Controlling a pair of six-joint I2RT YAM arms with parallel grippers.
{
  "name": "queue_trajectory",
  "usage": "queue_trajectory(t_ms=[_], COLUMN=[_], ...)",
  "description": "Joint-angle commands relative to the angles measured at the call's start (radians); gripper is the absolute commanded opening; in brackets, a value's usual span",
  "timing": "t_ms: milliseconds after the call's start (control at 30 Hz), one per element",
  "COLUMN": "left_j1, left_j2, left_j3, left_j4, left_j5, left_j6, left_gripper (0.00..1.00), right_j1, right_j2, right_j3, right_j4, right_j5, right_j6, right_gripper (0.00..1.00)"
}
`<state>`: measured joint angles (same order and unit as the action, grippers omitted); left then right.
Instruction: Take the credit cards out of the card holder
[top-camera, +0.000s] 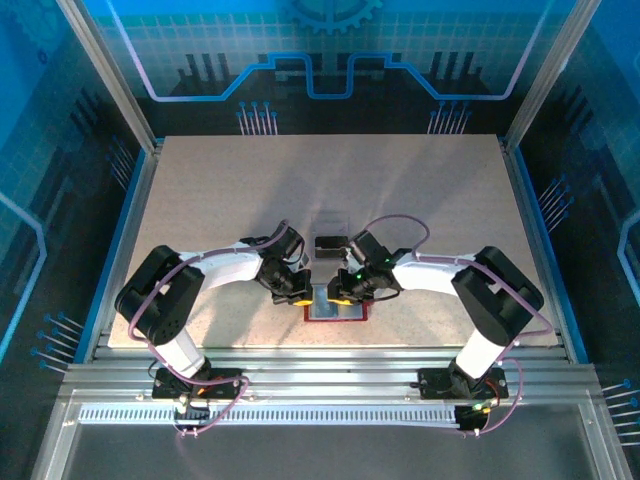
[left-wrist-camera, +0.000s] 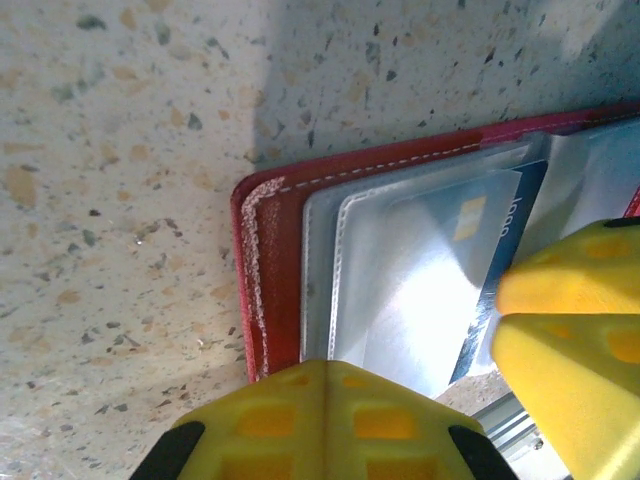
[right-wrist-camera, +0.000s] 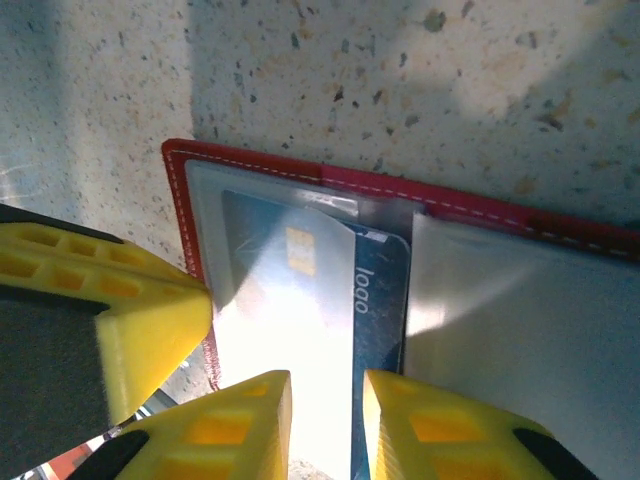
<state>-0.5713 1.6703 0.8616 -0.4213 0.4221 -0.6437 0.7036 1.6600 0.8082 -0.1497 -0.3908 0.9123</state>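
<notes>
**2 end effectors meet over the open card holder**

The left end effector (left-wrist-camera: 325, 378) has its 2 yellow fingers pressed flat together with nothing between them. Right at its fingertips the red card holder (left-wrist-camera: 272, 250) lies open and flat on the speckled worktop (left-wrist-camera: 120, 150), with its stitched border and clear pockets facing up. Whether the tips touch it cannot be told.

Just right of that end effector, a blue credit card (right-wrist-camera: 378, 300) printed "logo", with a gold chip, sits tucked in a clear pocket.

The right end effector (right-wrist-camera: 325, 390) is just beside the left one, almost tip to tip with it. Its 2 yellow fingers stand a narrow way apart over the card holder's near edge. The card's edge and glaring pocket plastic show flat in the gap, and nothing looks clamped. Further right of it lies the card holder's other half, a pale pocket inside the red border.
</notes>
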Motion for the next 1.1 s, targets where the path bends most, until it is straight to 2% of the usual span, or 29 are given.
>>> queue_trajectory(t_ms=[0, 200, 867, 1067], left_j1=[0.006, -0.005, -0.017, -0.017], left_j2=[-0.02, -0.036, 0.069, 0.071], left_j3=[0.017, 0.049, 0.033, 0.024], left_j4=[-0.049, -0.017, -0.044, -0.044], left_j5=[-0.004, 0.057, -0.026, -0.034], left_j6=[0.022, -0.014, 0.036, 0.038], left_gripper=[0.0, 0.0, 0.0, 0.0], right_j1=[-0.012, -0.019, -0.048, -0.047], right_j2=[-0.054, -0.069, 0.004, 0.018], right_j3=[0.007, -0.008, -0.065, -0.064], right_j4=[-0.03, -0.025, 0.103, 0.07], right_j5=[0.017, 0.01, -0.086, -0.06], right_j6=[-0.008, -0.007, 0.017, -0.001], right_gripper=[0.25, 0.26, 0.29, 0.29])
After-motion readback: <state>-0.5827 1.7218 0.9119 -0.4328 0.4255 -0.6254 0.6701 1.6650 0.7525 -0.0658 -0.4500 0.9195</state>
